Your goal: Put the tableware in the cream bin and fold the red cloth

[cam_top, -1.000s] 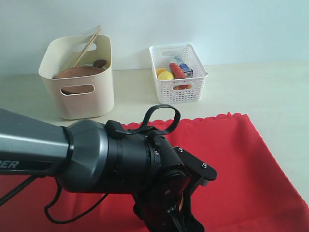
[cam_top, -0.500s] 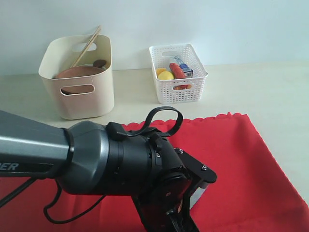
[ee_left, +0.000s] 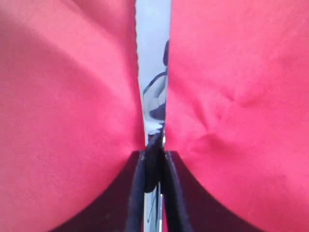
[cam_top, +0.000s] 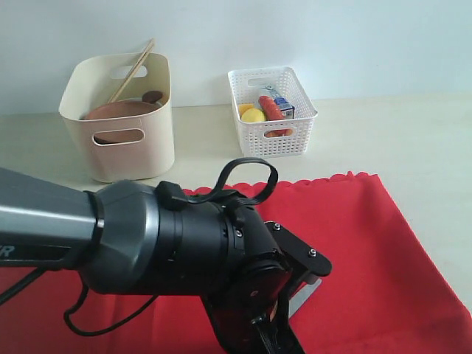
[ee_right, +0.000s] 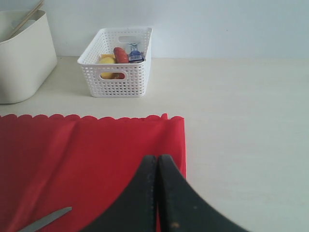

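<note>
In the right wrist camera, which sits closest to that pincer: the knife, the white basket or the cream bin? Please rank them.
1. Steel knife, over the red cloth, close beside the right pincer.
2. White basket, beyond the cloth's scalloped edge, on the table.
3. Cream bin, farthest, well off to one side.

The white lattice basket (cam_top: 276, 144) holds a lemon (cam_top: 253, 116).
</note>
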You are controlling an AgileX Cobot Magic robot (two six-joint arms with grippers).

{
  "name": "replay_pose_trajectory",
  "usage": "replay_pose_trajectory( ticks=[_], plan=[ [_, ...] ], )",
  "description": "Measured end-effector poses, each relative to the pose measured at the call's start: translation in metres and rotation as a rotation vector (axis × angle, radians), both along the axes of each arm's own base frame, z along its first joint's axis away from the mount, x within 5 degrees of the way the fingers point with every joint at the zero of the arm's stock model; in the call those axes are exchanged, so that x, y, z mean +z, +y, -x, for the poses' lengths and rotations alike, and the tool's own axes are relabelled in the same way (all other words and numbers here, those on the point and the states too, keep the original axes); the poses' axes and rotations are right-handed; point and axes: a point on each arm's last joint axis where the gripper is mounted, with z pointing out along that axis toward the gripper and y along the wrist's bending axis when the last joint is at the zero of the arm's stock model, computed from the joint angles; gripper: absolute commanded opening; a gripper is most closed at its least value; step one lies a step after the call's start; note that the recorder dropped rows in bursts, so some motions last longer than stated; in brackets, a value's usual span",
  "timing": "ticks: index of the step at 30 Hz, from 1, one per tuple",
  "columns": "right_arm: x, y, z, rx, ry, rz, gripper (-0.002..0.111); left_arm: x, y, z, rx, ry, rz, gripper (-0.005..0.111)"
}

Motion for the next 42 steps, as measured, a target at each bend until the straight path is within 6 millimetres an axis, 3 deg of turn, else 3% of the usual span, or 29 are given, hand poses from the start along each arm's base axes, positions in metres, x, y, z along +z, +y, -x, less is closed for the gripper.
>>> replay_pose_trajectory(
  ticks=[11,17,21,26,30,34,42],
  plan=[
    [0.000,0.000,0.000,0.000,0.000,0.000,0.000,0.035,0.004,-0.001,-0.038,-0.075,0.056,0.002],
    [0.000,0.000,0.000,0.000,0.000,0.000,0.000,0.045,0.006,-0.001,-0.046,-0.095,0.069,0.002],
    [0.000,0.000,0.000,0.000,0.000,0.000,0.000,0.039,0.009,-0.001,-0.047,-0.077,0.026,0.002],
    [0.000,0.000,0.000,0.000,0.000,0.000,0.000,0.014,0.007,0.000,-0.067,-0.031,-0.038,0.003],
    [0.000,0.000,0.000,0.000,0.000,0.000,0.000,-0.003,0.005,0.001,-0.084,0.007,-0.070,0.016],
    [0.000,0.000,0.000,0.000,0.000,0.000,0.000,-0.005,0.004,0.001,-0.091,0.005,-0.066,0.032],
    [0.000,0.000,0.000,0.000,0.000,0.000,0.000,-0.005,0.003,0.000,-0.099,-0.005,-0.056,0.034]
  ],
)
